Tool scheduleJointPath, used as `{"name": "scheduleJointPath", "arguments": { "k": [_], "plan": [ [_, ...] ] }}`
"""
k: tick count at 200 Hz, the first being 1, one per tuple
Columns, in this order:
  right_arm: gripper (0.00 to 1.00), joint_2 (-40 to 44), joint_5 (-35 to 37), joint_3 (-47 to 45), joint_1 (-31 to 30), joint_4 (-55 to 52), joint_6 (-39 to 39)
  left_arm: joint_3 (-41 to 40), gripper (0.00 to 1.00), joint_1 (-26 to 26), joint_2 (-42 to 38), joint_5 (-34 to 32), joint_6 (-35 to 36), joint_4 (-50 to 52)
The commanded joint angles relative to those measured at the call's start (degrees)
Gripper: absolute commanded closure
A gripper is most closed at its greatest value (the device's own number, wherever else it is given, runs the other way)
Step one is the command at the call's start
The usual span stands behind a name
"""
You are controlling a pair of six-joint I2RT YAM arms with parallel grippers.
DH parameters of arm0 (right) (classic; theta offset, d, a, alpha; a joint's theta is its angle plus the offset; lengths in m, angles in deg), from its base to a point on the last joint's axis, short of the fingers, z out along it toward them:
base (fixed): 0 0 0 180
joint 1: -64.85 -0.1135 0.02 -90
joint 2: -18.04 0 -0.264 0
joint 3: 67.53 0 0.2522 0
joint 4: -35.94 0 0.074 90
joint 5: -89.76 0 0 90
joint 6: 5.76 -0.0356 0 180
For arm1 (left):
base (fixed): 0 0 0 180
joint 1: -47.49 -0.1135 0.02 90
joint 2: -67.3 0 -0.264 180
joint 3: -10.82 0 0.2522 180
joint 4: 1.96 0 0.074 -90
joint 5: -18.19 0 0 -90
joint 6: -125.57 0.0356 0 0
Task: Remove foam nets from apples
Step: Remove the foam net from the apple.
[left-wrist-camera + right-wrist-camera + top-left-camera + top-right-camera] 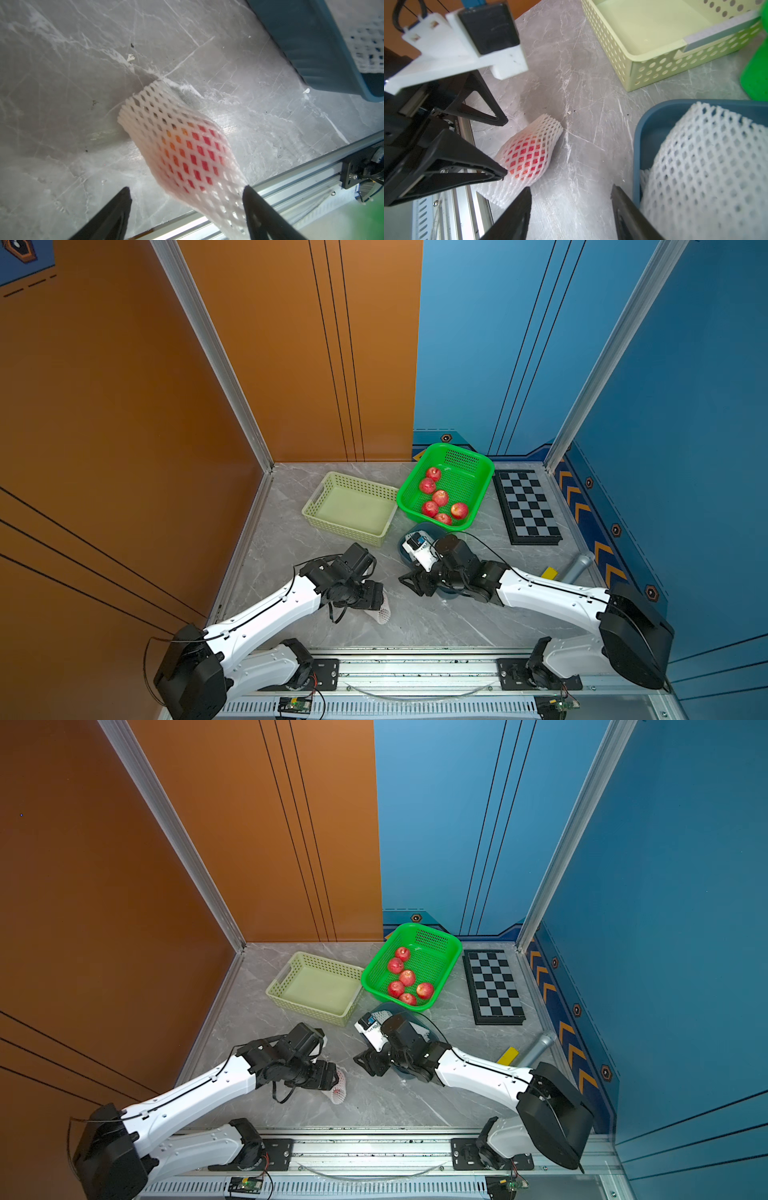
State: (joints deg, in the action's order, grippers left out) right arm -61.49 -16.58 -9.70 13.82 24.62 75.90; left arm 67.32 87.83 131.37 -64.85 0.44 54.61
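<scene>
Your left gripper gapes empty astride the netted apple, on the bench at 7 o'clock from the green basket; right gripper half-open, empty. Unpinned, the apple may roll.

Here's the apple lying on the marble table, red skin showing through the white foam net, whose loose ends flare past the fruit on both sides. The left gripper stands right beside it, jaws spread wide, one fingertip overlapping the mesh; contact, I can't call. The right gripper hangs close by, jaws apart over bare marble. Just beside it, a blue bin holds empty nets. Beyond sit the pale yellow basket and a green basket, only its edge in shot.
</scene>
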Motion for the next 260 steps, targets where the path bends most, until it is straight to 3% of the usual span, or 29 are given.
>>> {"name": "scheduleJointPath", "arguments": {
  "k": [1,49,66,131,143,152,168,175,225,260],
  "plan": [
    [0.41,-1.19,-0.98,1.89,-1.01,-1.27,0.68,0.05,0.06,-1.15,-0.21,0.85,0.36,-0.3],
    [0.37,-0.72,-6.33,-0.21,-3.95,-0.26,3.39,0.08,0.05,-3.01,1.33,2.74,0.15,-1.79],
    [0.33,-1.98,-4.86,0.21,-5.36,-0.56,3.78,-0.12,0.05,-3.72,2.33,3.21,-0.52,-2.87],
    [0.33,-9.72,-1.5,2.61,-7.8,2.14,2.59,-0.81,0.05,-6.01,2.66,5.29,-0.99,-4.69],
    [0.38,-11.24,0.03,3.39,-8.03,2.22,2.45,-1.14,0.05,-6.44,2.46,6.05,-1.04,-5.08],
    [0.52,-12.06,0.26,4.05,-8.04,2.07,2.31,-1.38,0.05,-6.71,2.3,6.2,-1.06,-5.09],
    [0.87,-12.88,1.41,4.73,-8.03,1.12,2.27,-1.79,0.05,-7.56,1.79,6.34,-1.01,-5.1],
    [0.95,-13.01,1.78,4.8,-8.04,0.6,2.27,-1.95,0.05,-8.07,1.46,6.33,-1.13,-5.1],
    [0.97,-16.22,3.15,6.14,-7.93,-3.93,3.11,-4.76,0.05,-17.64,-3.34,8.61,-3.92,-6.11],
    [0.94,-19.11,3.35,8.17,-7.95,-5.25,3.47,-5.33,0.09,-19.55,-3.09,13.15,-4.11,-7.91]
  ]
}}
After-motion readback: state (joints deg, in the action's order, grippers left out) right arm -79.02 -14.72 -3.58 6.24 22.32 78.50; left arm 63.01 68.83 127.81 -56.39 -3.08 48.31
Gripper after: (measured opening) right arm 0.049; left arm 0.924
